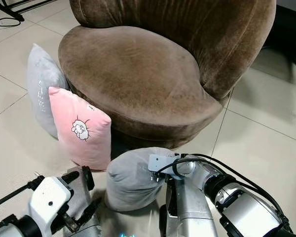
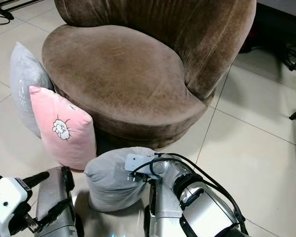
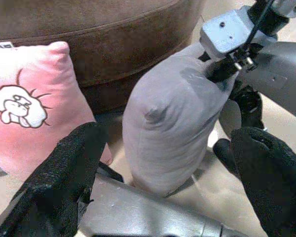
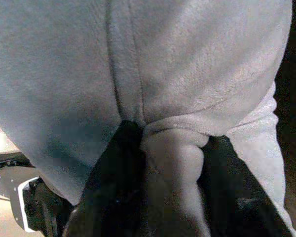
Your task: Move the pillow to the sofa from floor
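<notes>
Grey plush pillow [image 1: 130, 180], bunched fold pinched between right gripper [image 4: 170, 163] fingers; left gripper [image 3: 163, 168] fingers spread wide.

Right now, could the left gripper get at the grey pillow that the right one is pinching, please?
Probably yes: the left gripper is open, its fingers just short of the grey pillow. The right gripper pinches a fold on the far side, and the pink pillow stands aside.

Head pair looks down; wrist views close on pillow [image 3: 172, 128].
</notes>
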You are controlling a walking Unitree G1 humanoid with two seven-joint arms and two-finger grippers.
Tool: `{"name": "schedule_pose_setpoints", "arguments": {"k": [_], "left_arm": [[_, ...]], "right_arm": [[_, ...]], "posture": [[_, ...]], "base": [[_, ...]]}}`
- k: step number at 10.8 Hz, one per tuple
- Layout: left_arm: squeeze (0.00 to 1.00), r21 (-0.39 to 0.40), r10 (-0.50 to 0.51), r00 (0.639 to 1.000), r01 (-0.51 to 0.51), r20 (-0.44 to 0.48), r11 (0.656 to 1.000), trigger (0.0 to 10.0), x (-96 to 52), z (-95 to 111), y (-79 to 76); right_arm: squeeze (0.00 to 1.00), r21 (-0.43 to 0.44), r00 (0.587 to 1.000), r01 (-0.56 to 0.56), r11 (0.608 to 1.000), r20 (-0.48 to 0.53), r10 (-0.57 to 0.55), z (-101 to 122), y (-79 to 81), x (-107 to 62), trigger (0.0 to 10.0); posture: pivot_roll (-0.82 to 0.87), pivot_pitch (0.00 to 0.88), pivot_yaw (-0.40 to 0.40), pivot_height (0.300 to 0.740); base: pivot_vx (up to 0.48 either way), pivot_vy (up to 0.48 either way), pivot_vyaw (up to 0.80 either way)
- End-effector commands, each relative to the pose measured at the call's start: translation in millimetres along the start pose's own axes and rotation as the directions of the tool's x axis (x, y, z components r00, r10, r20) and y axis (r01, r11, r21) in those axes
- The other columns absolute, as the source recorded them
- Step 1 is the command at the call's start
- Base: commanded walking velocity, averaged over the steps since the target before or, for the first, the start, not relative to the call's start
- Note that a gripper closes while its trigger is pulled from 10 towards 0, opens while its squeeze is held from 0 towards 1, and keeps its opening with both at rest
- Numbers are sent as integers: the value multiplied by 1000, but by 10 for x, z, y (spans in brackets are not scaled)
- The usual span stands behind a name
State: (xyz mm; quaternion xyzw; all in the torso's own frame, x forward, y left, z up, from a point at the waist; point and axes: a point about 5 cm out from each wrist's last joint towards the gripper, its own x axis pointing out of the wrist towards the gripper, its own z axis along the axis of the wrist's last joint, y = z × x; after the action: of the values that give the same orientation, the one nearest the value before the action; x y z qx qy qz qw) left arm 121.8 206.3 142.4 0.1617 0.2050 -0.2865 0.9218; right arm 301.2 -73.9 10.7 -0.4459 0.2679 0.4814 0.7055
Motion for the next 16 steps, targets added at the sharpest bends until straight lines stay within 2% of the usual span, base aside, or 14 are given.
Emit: {"name": "schedule_pose_setpoints", "arguments": {"k": [1, 5, 7, 8, 9, 11, 12, 13, 14, 16], "left_arm": [[0, -1, -14, 1000, 14, -1, 1000, 10000, 18, -15, -43], [0, -23, -1, 1000, 2, 14, 1000, 10000, 120, -55, -90], [0, -29, 40, 999, -39, 20, 999, 10000, 192, -102, -44], [0, -32, 69, 997, -68, 24, 997, 10000, 201, -114, -36], [0, -40, 118, 993, -117, 30, 992, 10000, 247, -151, 1], [0, -36, 165, 986, -164, 30, 986, 10000, 300, -185, 42], [0, -34, 260, 964, -258, 61, 965, 10000, 378, -132, 142], [0, -59, 325, 941, -321, 97, 945, 10000, 438, -69, 248], [0, -129, 427, 888, -410, 172, 903, 10000, 520, 83, 378], [0, -169, 500, 841, -472, 209, 865, 10000, 579, 164, 492]], "right_arm": [[0, 37, 998, -38, 999, -55, 40, -152, 112, 13, 0], [0, 69, 1000, -3, 998, -18, 4, -124, 80, 8, 0], [0, 182, 993, 38, 983, 105, -58, -4, 12, -7, 0], [0, 239, 982, 44, 970, 169, -86, 22, -9, -30, 0], [0, 337, 959, 46, 940, 248, -136, 18, -31, -78, 0], [0, 454, 933, 61, 889, 290, -212, -44, -69, -145, 0], [0, 605, 858, 79, 793, 363, -363, -59, -222, -349, 0], [0, 669, 806, 93, 738, 385, -450, -25, -362, -492, 0], [0, 754, 687, 116, 647, 409, -601, 15, -585, -897, 0], [0, 785, 596, 124, 606, 429, -678, 15, -717, -1292, 0]], "posture": [[52, 129, -124, 470], [39, 68, -135, 470], [35, 0, -143, 470], [39, 0, -146, 470], [41, 0, -143, 470], [38, 0, -132, 470], [34, 0, -114, 470], [23, 0, -100, 470], [23, 0, -92, 470], [27, 0, -97, 470]], "base": [[0, 0, 0], [0, 0, 0], [0, 0, 0], [0, 0, 0], [0, 0, 0], [0, 0, 0], [0, 0, 0], [0, 0, 0], [0, 0, 0], [0, 0, 0]]}}
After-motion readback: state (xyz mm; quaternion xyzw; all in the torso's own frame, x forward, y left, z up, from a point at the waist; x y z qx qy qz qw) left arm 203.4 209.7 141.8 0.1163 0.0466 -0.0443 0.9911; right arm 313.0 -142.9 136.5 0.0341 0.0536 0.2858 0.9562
